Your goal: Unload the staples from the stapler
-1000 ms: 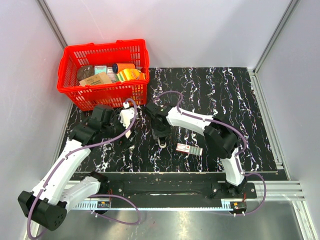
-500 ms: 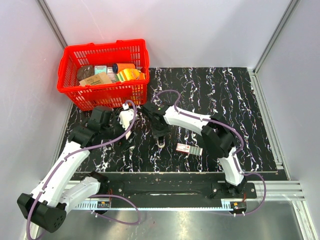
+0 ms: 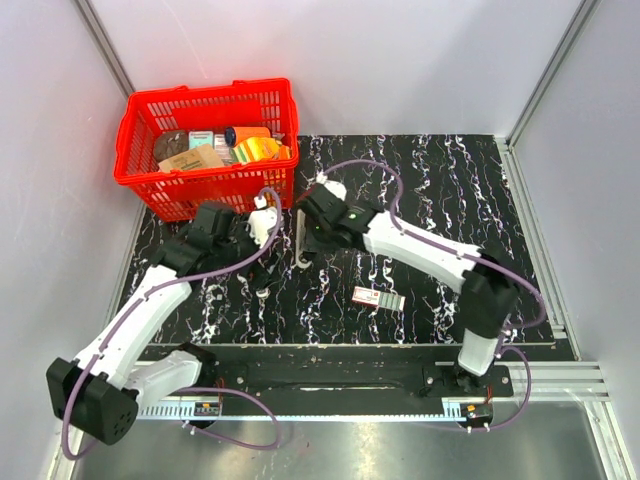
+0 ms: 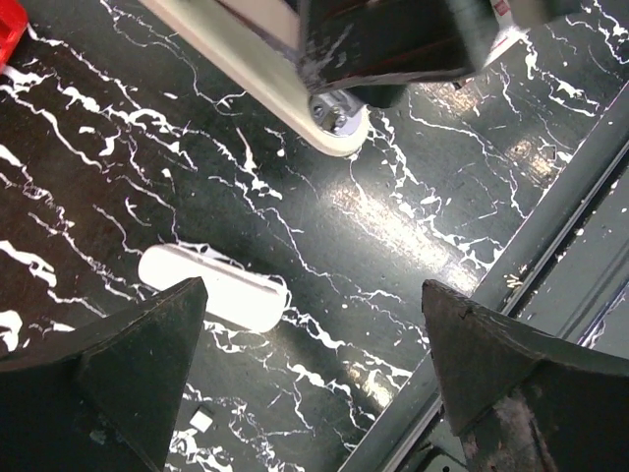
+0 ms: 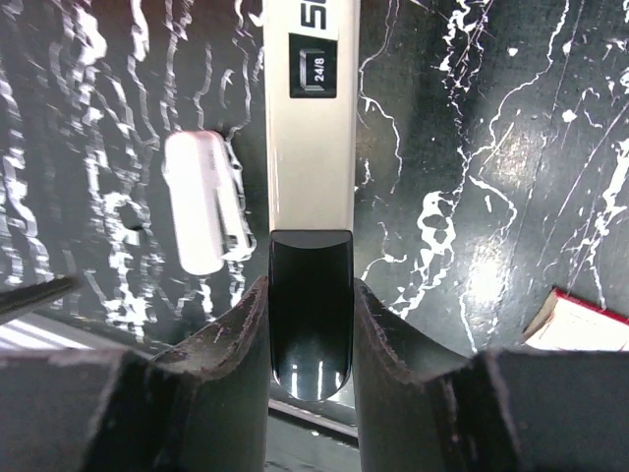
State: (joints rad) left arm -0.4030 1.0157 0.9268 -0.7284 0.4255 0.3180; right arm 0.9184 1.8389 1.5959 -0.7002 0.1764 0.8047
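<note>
I have the right gripper (image 5: 310, 295) pinching the stapler (image 5: 310, 147) by its black tail, steadying it beside the white bar (image 5: 201, 211) so the left gripper (image 4: 310, 315), fingers spread wide, can work on it.

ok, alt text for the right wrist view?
The right hand grips the black end of the stapler, whose pale arm runs up the frame. A short white bar lies left of it on the black marbled table; a corner of a red-edged box shows lower right.
</note>
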